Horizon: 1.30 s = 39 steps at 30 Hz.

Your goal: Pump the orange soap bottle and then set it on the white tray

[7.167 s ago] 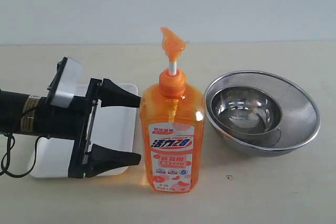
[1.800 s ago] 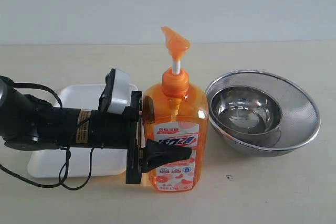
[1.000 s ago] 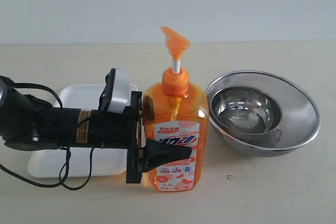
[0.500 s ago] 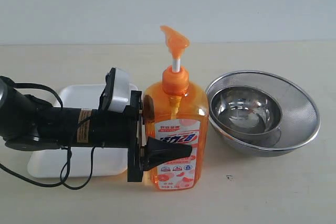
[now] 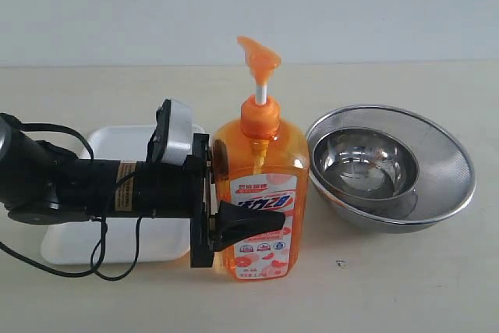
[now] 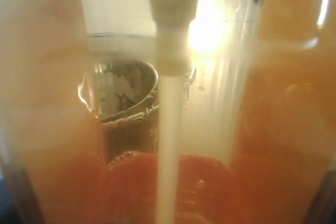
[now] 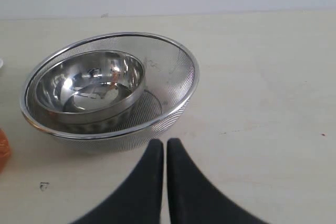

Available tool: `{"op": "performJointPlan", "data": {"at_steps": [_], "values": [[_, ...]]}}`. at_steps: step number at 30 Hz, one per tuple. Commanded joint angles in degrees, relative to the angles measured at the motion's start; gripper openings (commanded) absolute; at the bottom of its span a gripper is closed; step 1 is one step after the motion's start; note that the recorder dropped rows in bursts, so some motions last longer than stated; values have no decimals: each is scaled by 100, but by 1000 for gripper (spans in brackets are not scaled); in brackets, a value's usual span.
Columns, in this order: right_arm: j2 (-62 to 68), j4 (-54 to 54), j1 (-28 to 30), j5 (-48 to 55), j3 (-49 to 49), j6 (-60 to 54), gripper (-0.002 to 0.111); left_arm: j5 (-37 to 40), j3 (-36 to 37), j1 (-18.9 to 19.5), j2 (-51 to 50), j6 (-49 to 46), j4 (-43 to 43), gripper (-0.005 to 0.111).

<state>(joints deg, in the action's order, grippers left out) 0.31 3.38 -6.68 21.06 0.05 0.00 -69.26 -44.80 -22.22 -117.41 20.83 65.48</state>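
We see the left gripper (image 5: pixel 248 193) clamped across the body of the orange soap bottle (image 5: pixel 265 154), jaws wide around it. The bottle is roughly upright. The white tray (image 5: pixel 101 139) lies just beside the bottle, under the left arm. A steel bowl (image 5: pixel 362 163) nested in a mesh strainer (image 5: pixel 448 169) sits on the bottle's other side. The right gripper (image 7: pixel 164 153) is beyond the strainer, jaws pressed together on nothing.

orange soap bottle (image 5: pixel 265 154) in left claw (image 5: pixel 251 189): translucent orange, orange pump head, white stem, label white/orange with blue lettering. Left claw black, white block on its wrist. white tray (image 5: pixel 101 146) behind the claw: plain white. steel bowl (image 5: pixel 362 163) past the fingertips: mirror silver; mesh strainer (image 5: pixel 444 165): fine silver weave. right claw (image 7: pixel 165 148) black. table (image 5: pixel 405 286) beige.
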Motion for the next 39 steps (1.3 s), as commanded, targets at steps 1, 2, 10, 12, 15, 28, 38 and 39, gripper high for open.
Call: {"op": "performJointPlan", "data": {"at_steps": [1,2,10,12,15,28,38,39], "values": [[-31,-16,32,-73,-5,0,0,-70,-24,-32,-4,32,-163,5],[-31,-16,32,-73,-5,0,0,-70,-24,-32,-4,32,-163,5],[-31,-33,32,-331,-5,0,0,-70,-24,-32,-4,32,-150,5],[-31,-33,32,-497,-5,0,0,-70,-24,-32,-4,32,-150,5],[-31,-33,32,-913,-5,0,0,-70,-24,-32,-4,32,-175,5],[-31,100,32,-2026,-5,0,0,-70,-24,-21,-4,32,-536,5],[-31,202,32,-1894,-323,-190,0,-70,-24,-21,257,156,-442,5],[-31,202,32,-1881,-334,-190,0,-70,-24,-21,350,170,-442,5]]}}
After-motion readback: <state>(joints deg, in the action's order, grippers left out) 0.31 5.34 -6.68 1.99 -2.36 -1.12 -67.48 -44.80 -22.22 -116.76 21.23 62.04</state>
